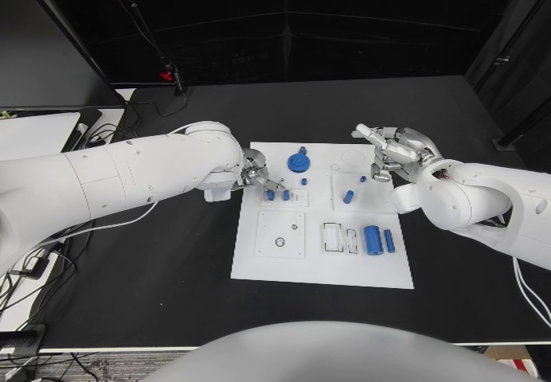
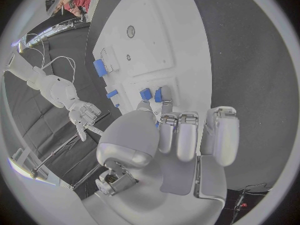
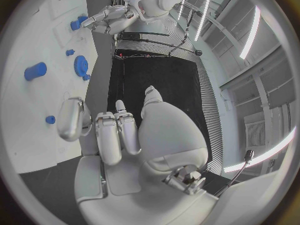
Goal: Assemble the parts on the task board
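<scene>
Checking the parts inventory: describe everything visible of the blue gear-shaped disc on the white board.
The round blue gear-shaped disc looks like matte plastic, with a toothed rim and a small raised knob at its centre. It lies flat near the far edge of the white rectangular task board, left of the middle. A small blue peg sits just beyond it. Neither hand touches it. The right wrist view shows its teeth.

The left hand [image 1: 255, 178] is lying partly hidden behind its own white forearm in the head view; whether its fingertips [image 2: 166, 105] are touching the small blue peg [image 2: 145, 93] is staying unclear; the task board [image 3: 37, 45] is running off the right wrist view's rim.
</scene>
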`<state>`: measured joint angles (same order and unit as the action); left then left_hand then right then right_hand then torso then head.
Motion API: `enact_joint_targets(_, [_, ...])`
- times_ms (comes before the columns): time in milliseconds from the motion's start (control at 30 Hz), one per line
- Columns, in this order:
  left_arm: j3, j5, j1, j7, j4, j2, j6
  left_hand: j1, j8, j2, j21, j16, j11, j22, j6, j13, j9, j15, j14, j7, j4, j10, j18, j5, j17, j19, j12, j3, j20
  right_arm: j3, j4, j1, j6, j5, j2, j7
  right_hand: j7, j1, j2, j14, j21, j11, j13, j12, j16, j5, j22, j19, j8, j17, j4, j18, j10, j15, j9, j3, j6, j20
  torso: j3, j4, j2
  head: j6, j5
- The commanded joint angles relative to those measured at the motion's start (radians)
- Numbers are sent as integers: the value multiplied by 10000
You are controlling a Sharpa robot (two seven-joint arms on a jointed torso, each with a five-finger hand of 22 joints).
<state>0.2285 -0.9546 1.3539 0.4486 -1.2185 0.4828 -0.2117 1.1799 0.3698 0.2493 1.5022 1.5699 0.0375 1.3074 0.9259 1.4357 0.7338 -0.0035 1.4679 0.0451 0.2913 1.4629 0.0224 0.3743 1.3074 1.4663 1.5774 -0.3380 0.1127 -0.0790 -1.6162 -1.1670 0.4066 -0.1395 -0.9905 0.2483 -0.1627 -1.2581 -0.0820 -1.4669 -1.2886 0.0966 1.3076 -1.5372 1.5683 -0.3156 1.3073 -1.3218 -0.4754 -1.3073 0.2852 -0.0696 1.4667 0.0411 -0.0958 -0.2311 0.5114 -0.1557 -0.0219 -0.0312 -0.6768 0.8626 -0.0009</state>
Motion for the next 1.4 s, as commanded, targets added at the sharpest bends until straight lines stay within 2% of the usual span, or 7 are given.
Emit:
enact_joint_targets(33, [77,-130,-98,181,30,10,-134,155,-56,11,6,9,72,2299,-628,1351,-488,74,1029,552,-1,1079,29,214,2634,133,-66,-3,56,5,-11,-9,-88,-17,6,49,-223,-6,-78,-1039,45,74,2079,-6,25,-40,1428,40,-35,-2635,10,-127,300,65,9,-62,-54,-8,1,1,-3,-3,1])
enact_joint_targets(133, [77,-130,-98,156,27,15,-121,285,10,-81,5,9,69,2298,-664,1351,-604,77,1029,549,7,1079,30,903,2634,131,-66,-1,67,5,-8,-7,-88,-17,4,46,-223,-6,-78,-1039,45,74,2079,-6,25,-40,1428,40,-35,-2635,10,-127,300,65,9,-62,-54,-8,1,6,-3,3,5])
enact_joint_targets(567, [77,-130,-98,130,14,51,-185,632,282,-390,-6,9,25,2292,-682,1351,-789,50,1029,496,3,1079,35,2150,2634,114,-66,82,59,5,-4,-2,-78,-17,-6,43,-223,-6,-78,-1039,45,74,2079,-6,25,-40,1428,40,-35,-2635,10,-127,300,65,9,-62,-54,-8,-4,4,-2,22,7])
enact_joint_targets(733, [77,-129,-98,146,17,50,-231,949,468,-577,-1,9,-29,2295,-628,1351,-775,17,1029,434,-22,1079,34,2251,2634,122,-66,189,39,5,-6,-1,-72,-17,-7,43,-223,-6,-78,-1039,45,74,2079,-6,25,-40,1428,40,-35,-2635,10,-127,300,65,9,-62,-54,-8,0,11,-4,24,-1])
enact_joint_targets(967, [77,-160,-98,238,19,41,-290,1813,1029,-877,5,9,-164,2298,-620,1351,-503,-94,1029,285,-51,1079,32,2256,2634,131,-66,545,-47,5,-15,0,-67,-17,-12,42,-223,-6,-78,-1039,45,74,2079,-6,25,-40,1428,40,-35,-2635,10,-127,300,65,9,-62,-54,-8,2,12,-6,44,-3])
enact_joint_targets(1200, [77,-195,-98,403,30,31,-375,1900,1209,-868,6,9,-180,2298,-635,1351,-415,-117,1029,278,16,1079,32,2222,2634,134,-66,640,-77,5,-18,0,-65,-17,-9,41,-223,-6,-78,-1039,45,74,2079,-6,25,-40,1428,40,-35,-2635,10,-127,300,65,9,-62,-54,-8,-9,2,-6,57,-1])
enact_joint_targets(1400, [77,-413,-98,520,29,15,-434,1787,1273,-807,15,9,-175,2303,-670,1351,-388,-119,1029,285,29,1079,28,2135,2634,147,-66,648,-86,5,-21,0,-69,-17,-1,40,-223,-6,-78,-1039,45,74,2079,-6,25,-40,1428,40,-35,-2635,10,-127,300,65,9,-62,-54,-8,1,5,-4,65,-2])
